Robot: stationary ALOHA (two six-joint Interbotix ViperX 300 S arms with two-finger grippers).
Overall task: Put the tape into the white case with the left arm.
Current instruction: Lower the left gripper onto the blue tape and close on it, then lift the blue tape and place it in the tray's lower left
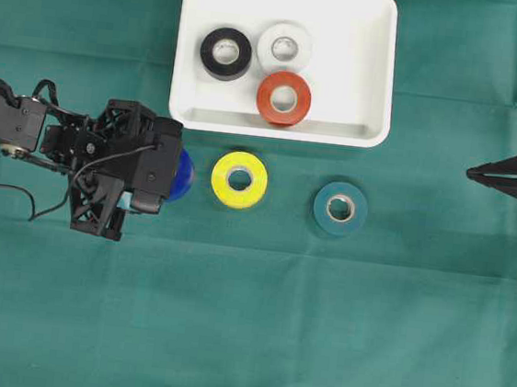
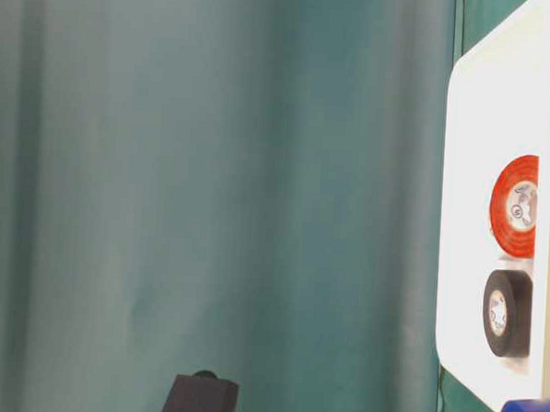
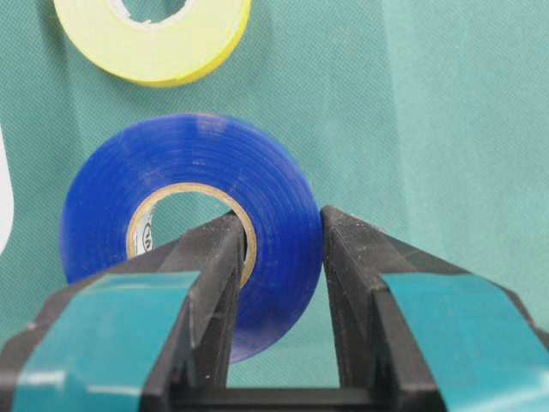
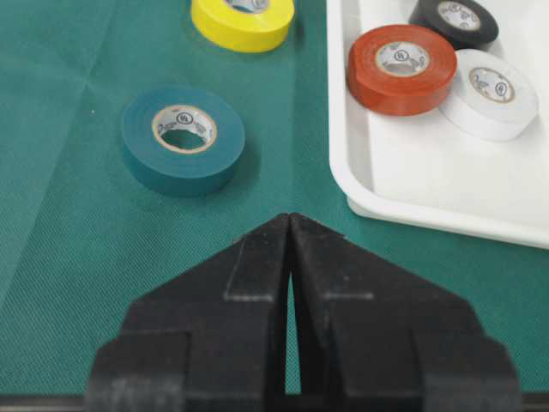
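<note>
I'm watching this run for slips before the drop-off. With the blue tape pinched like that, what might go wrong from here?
1. The left gripper pinches only one wall of the blue tape, one finger through its core, so the roll may swing or slip out.
2. The white case already holds black, white and red rolls, the red one near its front rim; the blue one may land on them.
3. The yellow roll lies close beside the path and may get knocked.
</note>
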